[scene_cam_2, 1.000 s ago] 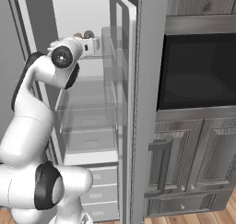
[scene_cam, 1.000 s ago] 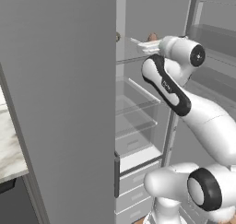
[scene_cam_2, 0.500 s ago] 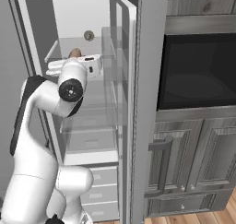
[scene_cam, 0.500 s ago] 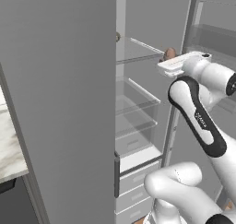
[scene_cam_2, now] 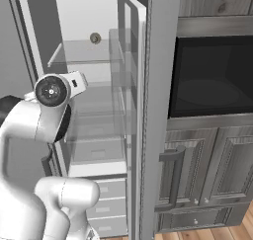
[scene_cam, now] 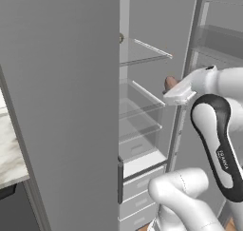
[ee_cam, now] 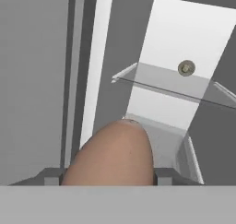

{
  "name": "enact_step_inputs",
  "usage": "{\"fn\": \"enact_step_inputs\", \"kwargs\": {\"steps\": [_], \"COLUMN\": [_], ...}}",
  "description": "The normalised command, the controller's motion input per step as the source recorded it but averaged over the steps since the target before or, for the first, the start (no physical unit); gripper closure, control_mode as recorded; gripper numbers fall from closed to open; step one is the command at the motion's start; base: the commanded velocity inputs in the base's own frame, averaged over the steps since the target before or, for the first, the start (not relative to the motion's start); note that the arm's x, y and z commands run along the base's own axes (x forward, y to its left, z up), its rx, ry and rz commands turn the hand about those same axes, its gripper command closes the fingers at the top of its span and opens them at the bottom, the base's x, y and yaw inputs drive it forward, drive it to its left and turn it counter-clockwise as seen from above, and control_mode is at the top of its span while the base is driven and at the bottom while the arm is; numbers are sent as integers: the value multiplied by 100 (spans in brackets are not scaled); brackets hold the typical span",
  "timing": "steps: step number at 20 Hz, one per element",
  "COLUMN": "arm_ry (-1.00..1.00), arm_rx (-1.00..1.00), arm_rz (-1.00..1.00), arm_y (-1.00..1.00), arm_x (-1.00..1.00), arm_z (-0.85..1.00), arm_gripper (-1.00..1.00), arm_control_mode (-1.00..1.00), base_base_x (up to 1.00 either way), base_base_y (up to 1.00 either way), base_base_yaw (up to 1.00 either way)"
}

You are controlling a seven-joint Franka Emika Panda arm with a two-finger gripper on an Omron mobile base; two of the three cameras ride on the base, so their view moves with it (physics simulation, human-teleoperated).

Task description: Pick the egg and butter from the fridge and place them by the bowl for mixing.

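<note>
Left base view: tall plain grey fridge [scene_cam: 61, 106] standing open, clear glass shelves [scene_cam: 142, 52] bare inside but for a small round object on the top one. White arm now drawn back out of the cabinet, to the right of the opening, where a second ago reaching in by the shelves. Gripper [scene_cam: 172, 88] clamped on the small reddish-brown egg [ee_cam: 113, 154], carried just outside the shelf edge. Likely means egg retrieved, ready for carrying toward the bowl; butter fetch remaining.

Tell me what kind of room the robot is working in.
A simulated home kitchen, most likely: an open fridge with glass shelves and white drawers, a built-in oven beside it, dark panelled cabinets below, and a marble counter.
</note>
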Motion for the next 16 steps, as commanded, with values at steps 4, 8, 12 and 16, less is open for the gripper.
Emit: {"fn": "enact_step_inputs", "kwargs": {"steps": [4, 8, 12, 16], "arm_ry": [35, 0, 5, 0], "arm_rx": [-26, 0, -4, 0], "arm_rz": [8, 0, 6, 0], "arm_y": [42, 0, 3, 0], "arm_x": [-32, 0, -43, 0], "arm_z": [-38, 0, -20, 0], "arm_gripper": [100, 100, 100, 100], "arm_control_mode": [-100, -100, 100, 100], "base_base_x": [0, 0, -25, -91], "base_base_y": [0, 0, 10, 89], "base_base_yaw": [0, 0, 4, 12]}}
